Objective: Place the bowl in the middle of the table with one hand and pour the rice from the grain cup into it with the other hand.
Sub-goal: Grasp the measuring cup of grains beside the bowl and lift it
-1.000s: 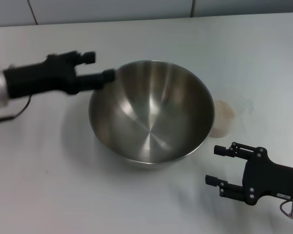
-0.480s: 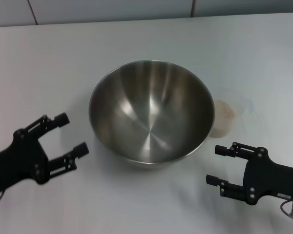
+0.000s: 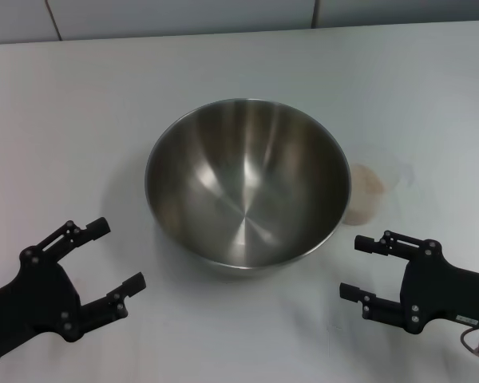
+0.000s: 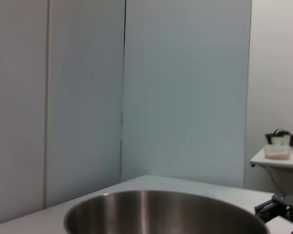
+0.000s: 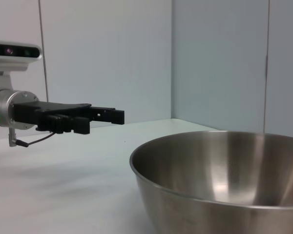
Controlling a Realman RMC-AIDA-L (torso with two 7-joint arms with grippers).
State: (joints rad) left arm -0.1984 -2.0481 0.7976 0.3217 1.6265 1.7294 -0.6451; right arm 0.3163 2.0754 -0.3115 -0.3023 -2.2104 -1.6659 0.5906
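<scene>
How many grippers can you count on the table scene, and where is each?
2. The left gripper, open, hovers near the table's front left of the bowl; the right gripper, open, hovers front right, near the grain cup.

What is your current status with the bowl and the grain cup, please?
Left gripper open, low left of bowl, holding nothing. Right gripper open, near side of grain cup. Bowl mid-table, no rice in it; rice in cup. Nothing blocking.
</scene>
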